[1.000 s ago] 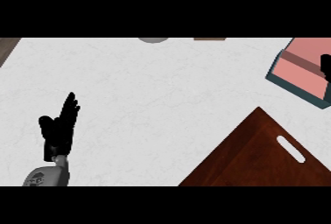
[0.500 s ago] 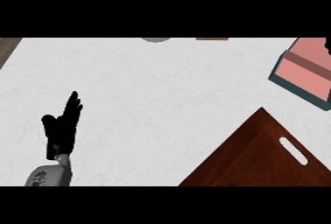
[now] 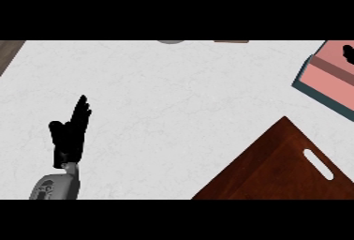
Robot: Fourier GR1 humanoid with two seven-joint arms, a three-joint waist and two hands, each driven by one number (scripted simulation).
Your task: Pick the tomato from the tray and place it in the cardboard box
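Progress: cannot confirm the placement.
- No tomato shows anywhere in the head view. The visible part of the tray (image 3: 276, 173), dark wood with a white slot (image 3: 319, 164), carries nothing, though its lower right runs out of view.
- The box (image 3: 332, 86) sits at the upper right edge. It has a pink inside and a teal rim and is only partly in frame.
- A small black shape over the box's top corner is probably the right robot hand (image 3: 348, 54). Too little of it shows to tell its state or whether it holds the tomato.
- Judgement: the tomato is likely off the tray and at or in the box. The release is unverified.
- The left robot hand (image 3: 69, 136) rests at the left over the worktop (image 3: 180, 93), wide open, fingers straight up, holding nothing.

Change against earlier frames:
- Tray, box and left robot hand all sit slightly further right than 1.0 s ago, so the view itself seems to have drifted.
- The black shape at the box was larger 1.0 s ago. It still showed at the right edge at 0.5 s ago, and it shows now.
- The left robot hand's pose is unchanged.
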